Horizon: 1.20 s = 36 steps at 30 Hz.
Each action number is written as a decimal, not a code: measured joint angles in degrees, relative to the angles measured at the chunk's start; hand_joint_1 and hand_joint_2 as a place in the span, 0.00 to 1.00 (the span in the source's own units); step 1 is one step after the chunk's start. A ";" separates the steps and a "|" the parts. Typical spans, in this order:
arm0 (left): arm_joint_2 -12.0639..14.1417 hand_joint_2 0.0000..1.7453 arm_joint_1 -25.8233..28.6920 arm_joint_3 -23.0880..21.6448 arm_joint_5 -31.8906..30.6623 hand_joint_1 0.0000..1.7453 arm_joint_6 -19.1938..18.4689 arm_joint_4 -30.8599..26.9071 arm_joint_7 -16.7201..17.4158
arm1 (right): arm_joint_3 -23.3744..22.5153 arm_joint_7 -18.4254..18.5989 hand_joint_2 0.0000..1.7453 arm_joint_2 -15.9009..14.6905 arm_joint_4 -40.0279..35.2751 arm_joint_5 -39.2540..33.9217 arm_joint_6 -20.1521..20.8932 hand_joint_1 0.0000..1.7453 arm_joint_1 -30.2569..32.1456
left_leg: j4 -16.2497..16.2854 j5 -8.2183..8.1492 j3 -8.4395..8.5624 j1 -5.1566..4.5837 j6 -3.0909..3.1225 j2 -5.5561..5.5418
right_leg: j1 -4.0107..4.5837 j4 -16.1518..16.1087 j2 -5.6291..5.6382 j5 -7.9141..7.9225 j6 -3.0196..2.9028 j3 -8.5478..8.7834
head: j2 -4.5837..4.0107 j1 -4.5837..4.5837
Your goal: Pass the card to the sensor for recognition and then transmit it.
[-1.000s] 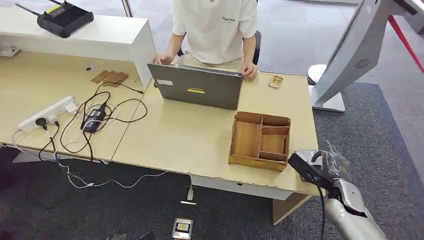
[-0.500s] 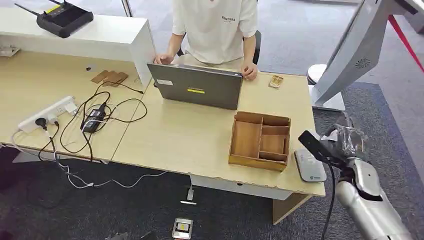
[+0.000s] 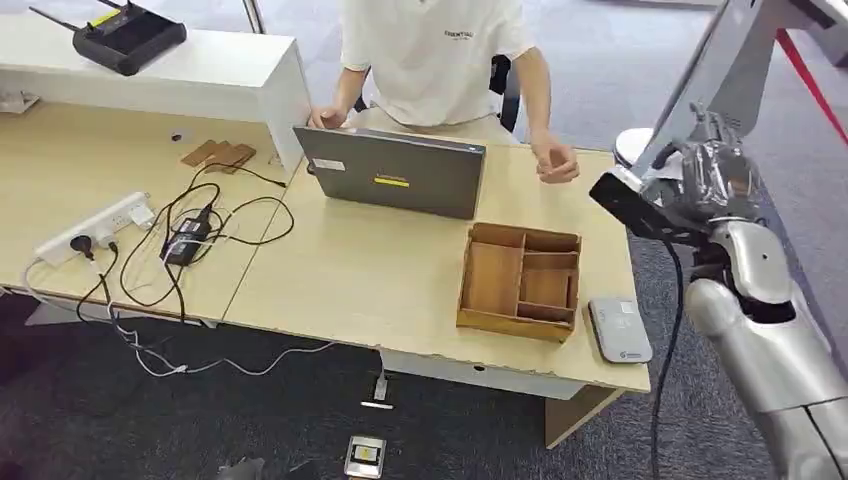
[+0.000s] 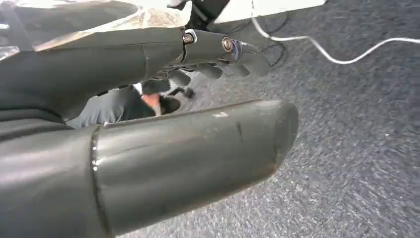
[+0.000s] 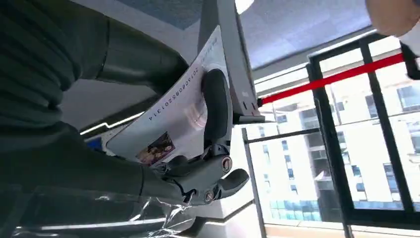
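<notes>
We are holding the card (image 5: 173,124) in our right hand (image 3: 700,185), with the thumb and fingers clamped on it; in the right wrist view it is a pale card with a printed number along one edge and a small picture near one corner. The right hand is raised off the right end of the desk (image 3: 400,270), beyond its edge and near the base of a grey standing kiosk (image 3: 700,90).

The relation that matters is this: the sensor (image 3: 619,329), a flat grey pad, is lying on the desk's near right corner, below the raised hand and closer to us, just beside the wooden tray (image 3: 520,280). The person's hand (image 3: 556,162) is hovering over the far right part of the desk, near our right hand and to its left. From the task, we judge that the card is either going down to the sensor or across to that hand; we cannot tell which. The card's long axis seems to be running along the fingers, though its tilt toward the desk is unclear.

Our left hand (image 4: 148,124) is hanging low over dark carpet, fingers loosely apart and holding nothing, far from the card.

A laptop (image 3: 392,178) is standing between us and the person, and cables (image 3: 190,240) are sprawling on the left.
</notes>
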 joint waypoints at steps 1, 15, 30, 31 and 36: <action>-0.04 0.00 -0.40 -0.13 -0.66 0.00 -0.39 -0.15 0.09 | 0.92 -0.41 1.00 0.98 0.74 0.42 0.15 1.00 -1.12 | 0.00 0.03 -0.01 0.01 -0.01 -0.05 | 0.01 0.01 -0.01 0.00 0.00 0.00 | 0.00 0.07; -0.96 0.00 -2.38 -1.16 -4.76 0.00 -2.69 -0.83 0.83 | 9.98 -4.39 1.00 14.38 25.06 3.08 -1.44 1.00 -13.12 | 0.02 0.06 -0.24 0.00 -0.02 -0.06 | 0.08 0.05 -0.03 0.05 -0.02 -0.27 | 0.00 0.02; -0.92 0.00 -0.67 -0.66 -4.22 0.00 -1.05 -0.79 -0.04 | 12.24 -5.42 1.00 20.80 36.30 2.05 -6.91 0.00 -15.31 | 0.01 0.05 -0.28 0.01 -0.02 -0.02 | 0.08 0.03 -0.01 0.05 -0.02 -0.32 | 0.00 0.02; -0.90 0.00 -0.55 -0.59 -4.17 0.00 -0.96 -0.79 -0.04 | 12.35 -5.42 1.00 21.00 36.59 1.99 -7.39 0.00 -15.43 | 0.01 0.05 -0.27 0.01 -0.02 -0.01 | 0.08 0.03 -0.01 0.05 -0.02 -0.32 | 0.00 0.02; -0.83 0.00 -0.01 -0.20 -3.71 0.00 -0.31 -0.79 0.04 | 12.17 -5.62 1.00 21.18 36.92 -0.22 -11.36 0.00 -15.53 | 0.02 0.06 -0.25 0.00 -0.02 0.00 | 0.08 0.03 -0.01 0.06 -0.02 -0.32 | 0.00 0.02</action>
